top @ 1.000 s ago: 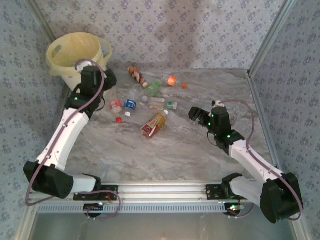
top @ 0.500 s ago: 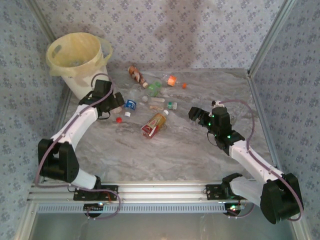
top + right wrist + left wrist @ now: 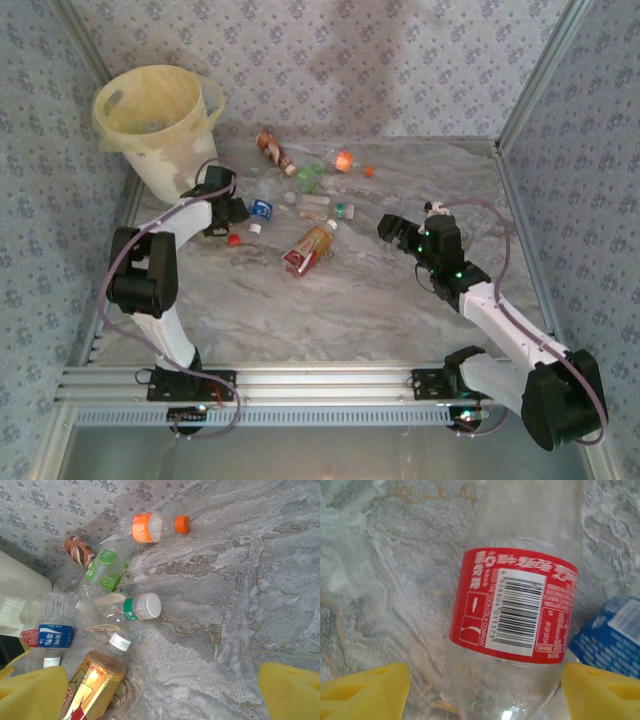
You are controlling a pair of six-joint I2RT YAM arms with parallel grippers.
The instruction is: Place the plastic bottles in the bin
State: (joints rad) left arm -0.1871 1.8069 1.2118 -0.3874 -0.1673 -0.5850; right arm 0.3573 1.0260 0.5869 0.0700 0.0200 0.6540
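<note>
Red-labelled bottle (image 3: 512,605) by worktop's (image 3: 380,580) left edge: lower wide-open left gripper (image 3: 482,690) astride, pinch across its middle; leave empty right gripper (image 3: 160,692) spread.

Grey marbled table (image 3: 380,310) — plastic bottles (image 3: 308,248) scattered across its far middle, bin (image 3: 160,115) at far-left corner.

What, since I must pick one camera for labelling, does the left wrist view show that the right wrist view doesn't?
Left wrist: the barcode on the red-label bottle, close up. Right wrist: the orange-cap bottle, green-label bottle, gold bottle and wall. Both: blue-label bottle and table.
</note>
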